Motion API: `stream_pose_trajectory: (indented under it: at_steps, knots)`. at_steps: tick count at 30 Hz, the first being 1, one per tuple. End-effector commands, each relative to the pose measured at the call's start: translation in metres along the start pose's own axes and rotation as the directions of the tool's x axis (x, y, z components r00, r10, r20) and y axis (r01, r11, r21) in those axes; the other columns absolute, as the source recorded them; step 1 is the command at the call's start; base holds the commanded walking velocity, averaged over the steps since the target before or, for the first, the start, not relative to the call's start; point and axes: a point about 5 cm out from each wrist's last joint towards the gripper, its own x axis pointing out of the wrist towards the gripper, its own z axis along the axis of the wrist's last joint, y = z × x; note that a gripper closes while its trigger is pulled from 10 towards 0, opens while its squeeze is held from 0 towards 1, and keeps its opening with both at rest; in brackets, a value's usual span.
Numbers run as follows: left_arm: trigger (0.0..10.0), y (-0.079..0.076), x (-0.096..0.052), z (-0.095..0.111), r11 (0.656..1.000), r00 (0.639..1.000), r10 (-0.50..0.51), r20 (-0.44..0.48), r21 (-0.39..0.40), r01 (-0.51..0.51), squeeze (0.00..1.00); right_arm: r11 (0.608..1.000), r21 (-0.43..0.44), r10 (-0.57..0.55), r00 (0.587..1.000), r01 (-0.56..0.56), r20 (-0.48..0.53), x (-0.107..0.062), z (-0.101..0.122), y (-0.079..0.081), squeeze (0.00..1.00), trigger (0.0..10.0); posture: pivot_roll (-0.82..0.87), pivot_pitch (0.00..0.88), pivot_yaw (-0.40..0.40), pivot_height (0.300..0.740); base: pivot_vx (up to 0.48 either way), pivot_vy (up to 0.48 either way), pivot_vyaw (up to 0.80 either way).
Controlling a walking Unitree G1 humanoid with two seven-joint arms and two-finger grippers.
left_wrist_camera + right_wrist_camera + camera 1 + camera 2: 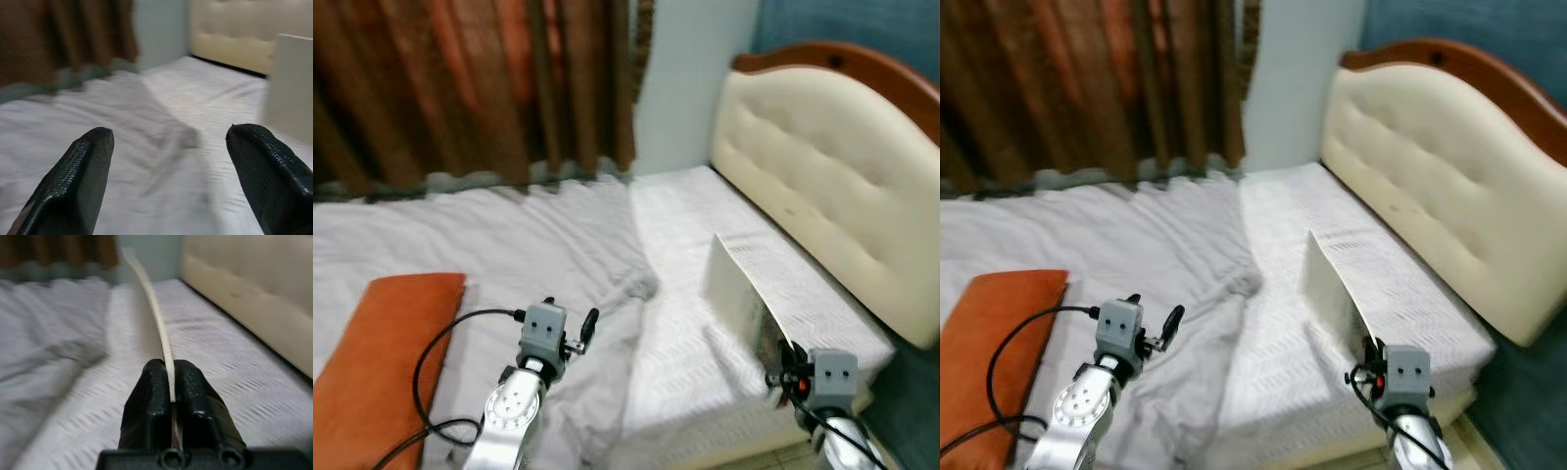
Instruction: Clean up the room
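The white bed (685,294) lies open ahead of the spread left claw (166,171). The padded headboard (832,166) walls off its right side, curtains (470,88) close the back, and an orange cushion (382,352) sits far left.

The right claw (168,382) pinches a thin flat book (739,289) standing edge-up over the mattress, between the two arms.

No writing can be read anywhere from here. The thin white book (741,286) pinched in the right gripper (167,374) shows a darker printed patch near its lower edge, perhaps a picture, but it is too blurred to read.
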Motion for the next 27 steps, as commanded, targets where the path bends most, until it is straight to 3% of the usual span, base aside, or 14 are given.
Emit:
stream_pose_trajectory:
  at_steps: [1,4,7,10,11,12,13,27]
  knots:
    - [10.0,0.008,-0.003,-0.001,0.999,1.0,0.015,-0.009,0.032,-0.015,0.0,0.999,0.021,0.038,0.997,-0.039,0.065,0.01,0.014,0.011,0.0,0.0,-0.03,0.0,-0.04,0.74,0.405,-0.251,0.7]
    - [10.0,0.007,-0.002,-0.002,1.0,1.0,0.011,-0.013,0.019,-0.011,0.0,0.999,0.014,0.044,0.997,-0.045,0.058,0.01,0.013,0.012,0.0,0.0,-0.03,0.0,-0.041,0.74,0.392,-0.269,0.69]
    - [10.0,0.002,0.003,0.0,0.997,1.0,-0.006,-0.02,0.07,0.007,0.0,0.999,0.012,0.05,0.997,-0.05,0.052,0.01,0.012,0.013,0.0,0.0,-0.03,0.0,-0.039,0.74,0.0,0.0,0.61]
    - [10.0,0.002,0.004,0.001,0.998,1.0,-0.01,-0.013,0.067,0.011,0.0,0.999,0.012,0.047,0.998,-0.048,0.052,0.01,0.011,0.012,0.0,0.0,-0.03,0.0,-0.034,0.74,0.0,-0.32,0.59]
    - [10.0,0.001,0.004,0.001,0.998,1.0,-0.013,-0.014,0.067,0.014,0.0,0.999,0.018,0.027,0.999,-0.028,0.044,0.011,0.01,0.009,0.0,0.4,-0.04,0.0,-0.031,0.74,0.0,-0.469,0.0]
    - [10.0,0.001,0.004,0.001,0.997,1.0,-0.017,-0.016,0.069,0.018,0.0,0.999,0.019,0.025,0.999,-0.026,0.043,0.011,0.01,0.009,0.0,1.8,-0.04,0.0,-0.031,0.74,0.0,-0.461,0.0]
    - [10.0,0.0,0.004,0.001,0.997,1.0,-0.02,-0.016,0.068,0.021,0.0,0.999,0.019,0.027,0.999,-0.028,0.044,0.011,0.01,0.009,0.0,0.0,-0.04,0.0,-0.031,0.74,0.0,-0.458,0.0]
    - [10.0,-0.006,0.002,-0.003,0.997,0.999,-0.044,-0.022,0.057,0.045,0.0,0.998,0.003,0.06,0.997,-0.061,0.039,0.008,0.007,0.009,0.0,0.0,-0.04,0.0,-0.042,0.74,0.0,-0.454,0.0]
